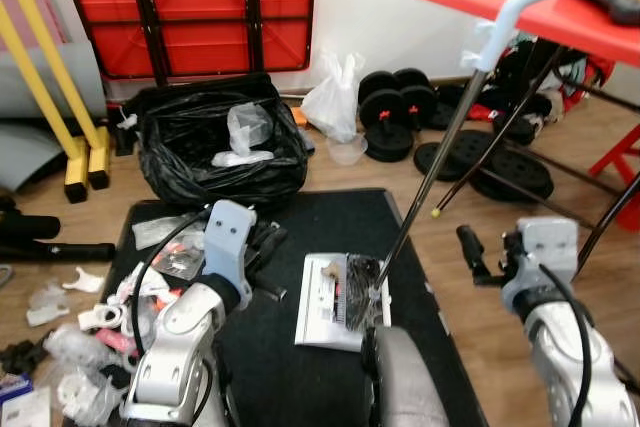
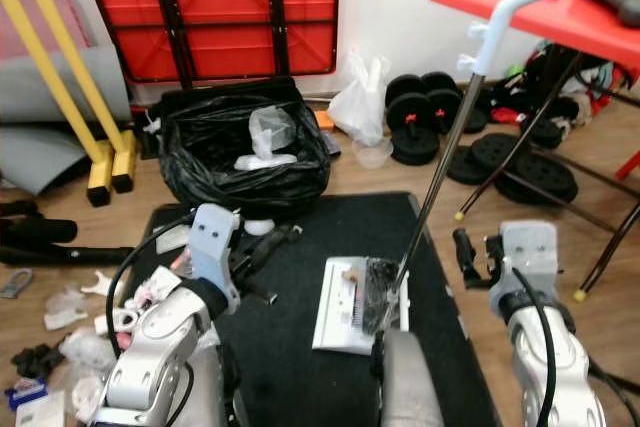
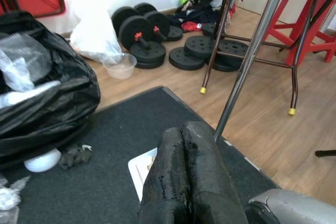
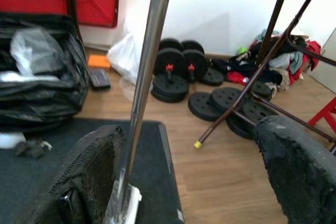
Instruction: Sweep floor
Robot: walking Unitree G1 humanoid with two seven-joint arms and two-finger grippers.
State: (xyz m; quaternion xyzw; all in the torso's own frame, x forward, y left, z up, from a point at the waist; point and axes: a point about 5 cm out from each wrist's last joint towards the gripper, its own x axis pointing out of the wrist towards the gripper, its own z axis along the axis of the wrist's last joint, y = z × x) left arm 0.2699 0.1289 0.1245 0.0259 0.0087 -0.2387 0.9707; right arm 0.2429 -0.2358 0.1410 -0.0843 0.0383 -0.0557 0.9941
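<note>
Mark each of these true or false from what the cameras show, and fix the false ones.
1. The dustpan lies on the dark mat. True.
2. The left hand has its fingers spread wide. False: they are pressed together.
3. The right hand is open, with the metal broom pole running up past one finger. True.
4. The black trash bag is sealed shut. False: it stands open with clear plastic inside.
5. The weight plates sit on top of the red table. False: they lie on the wooden floor near its legs.
</note>
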